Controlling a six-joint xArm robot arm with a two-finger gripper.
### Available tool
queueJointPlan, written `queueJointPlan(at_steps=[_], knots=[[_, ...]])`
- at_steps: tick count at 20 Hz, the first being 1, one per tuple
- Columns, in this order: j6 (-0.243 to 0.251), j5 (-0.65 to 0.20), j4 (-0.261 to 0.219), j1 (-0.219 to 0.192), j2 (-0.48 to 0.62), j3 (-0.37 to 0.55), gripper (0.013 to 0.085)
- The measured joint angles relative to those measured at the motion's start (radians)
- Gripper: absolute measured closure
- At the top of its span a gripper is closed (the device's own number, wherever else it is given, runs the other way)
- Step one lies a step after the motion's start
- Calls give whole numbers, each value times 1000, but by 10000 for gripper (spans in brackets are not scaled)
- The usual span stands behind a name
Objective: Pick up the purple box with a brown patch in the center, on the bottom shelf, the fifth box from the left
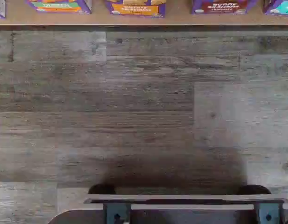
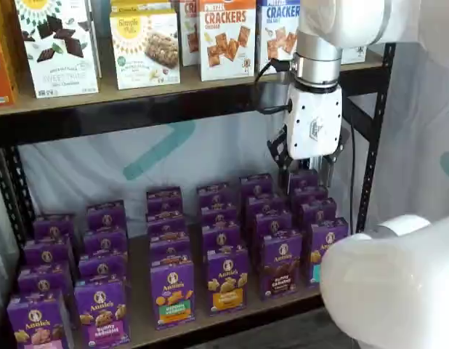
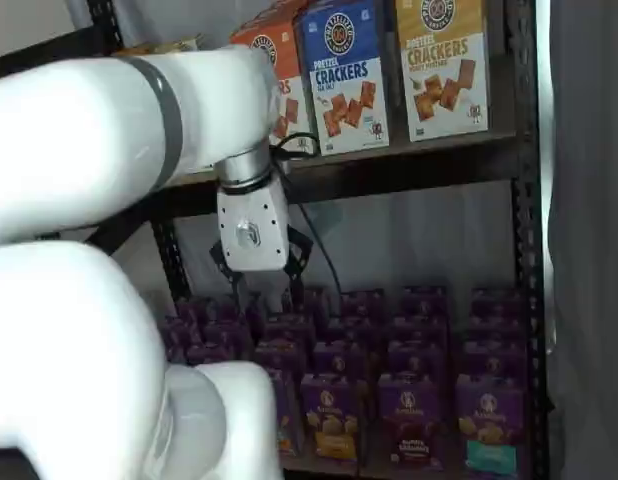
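Observation:
The purple box with the brown picture and band stands at the front of its column on the bottom shelf (image 2: 139,320), in both shelf views (image 2: 281,266) (image 3: 411,418). Its lower edge also shows in the wrist view (image 1: 223,5), at the shelf's front rim (image 1: 181,17). A yellow-orange banded carton (image 2: 226,282) stands to its left and a teal banded carton (image 2: 325,251) to its right. My gripper (image 2: 304,174) hangs in front of the shelves, well above the back rows of these columns. It is open and empty, and it also shows in a shelf view (image 3: 257,282).
The upper shelf (image 2: 174,98) holds cracker and snack boxes (image 2: 226,36). A black frame post (image 2: 373,138) stands right of the gripper. The white arm (image 3: 109,250) fills the near left. Grey wood-look floor (image 1: 144,107) and a dark mount with teal brackets (image 1: 181,207) show in the wrist view.

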Motion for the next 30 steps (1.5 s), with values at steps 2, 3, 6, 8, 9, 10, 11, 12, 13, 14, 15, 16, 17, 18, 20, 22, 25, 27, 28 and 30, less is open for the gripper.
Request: queueJointPlan(at_steps=[2, 3, 6, 8, 9, 10, 11, 12, 13, 14, 15, 16, 17, 18, 20, 22, 25, 27, 28, 30], knots=[[-75, -42, 103, -54, -36, 33, 130], [-115, -70, 157, -82, -59, 52, 130], [-121, -60, 174, -84, -50, 47, 130], [-87, -16, 142, -62, -9, 25, 130], [-67, -12, 121, -46, -1, 25, 130], [-54, -18, 107, -34, 1, 31, 130], [-40, -30, 91, -21, 0, 41, 130], [-20, -48, 69, -4, 0, 53, 130], [0, -65, 46, 12, 1, 64, 130], [20, -81, 21, 28, 1, 74, 130], [38, -96, 0, 41, 3, 83, 130], [51, -109, -15, 50, 8, 91, 130], [59, -117, -25, 56, 18, 95, 130], [63, -123, -28, 59, 37, 97, 130], [72, -144, -39, 64, 65, 104, 130], [80, -179, -51, 67, 86, 116, 130], [75, -251, -55, 59, 127, 134, 130], [69, -294, -55, 52, 161, 140, 130], [64, -316, -52, 48, 179, 142, 130], [51, -369, -41, 39, 222, 147, 130]])
